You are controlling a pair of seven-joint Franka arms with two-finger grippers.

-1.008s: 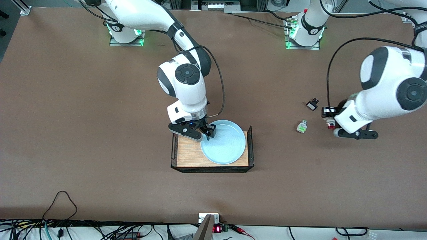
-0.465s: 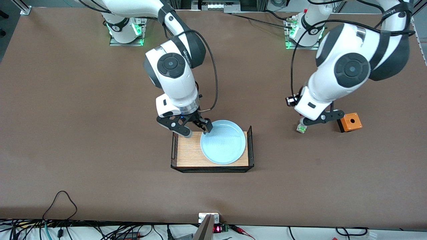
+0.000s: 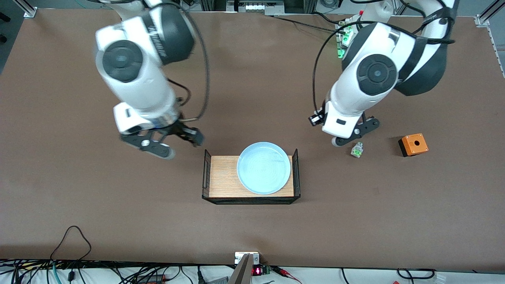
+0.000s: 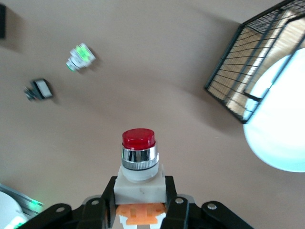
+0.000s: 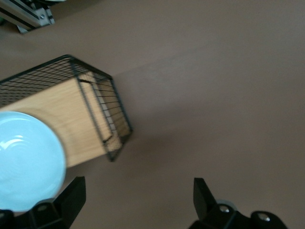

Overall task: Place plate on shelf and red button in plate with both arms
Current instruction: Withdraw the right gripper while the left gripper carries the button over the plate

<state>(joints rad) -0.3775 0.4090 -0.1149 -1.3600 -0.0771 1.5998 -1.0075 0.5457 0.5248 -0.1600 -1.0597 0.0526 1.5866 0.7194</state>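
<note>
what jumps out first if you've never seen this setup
The pale blue plate lying in the wooden tray at mid-table. Then the red button clamped in the left gripper, in the air near the green-capped piece. The right gripper hangs open beside the tray.

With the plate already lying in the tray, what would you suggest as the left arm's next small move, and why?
I would probably carry the left gripper, shut on the red button, from above the bare table over to the tray. The plate already lies at the tray's end toward the left arm, and the right gripper hangs open over the table beside the tray, so the wooden floor next to the plate seems free.
</note>
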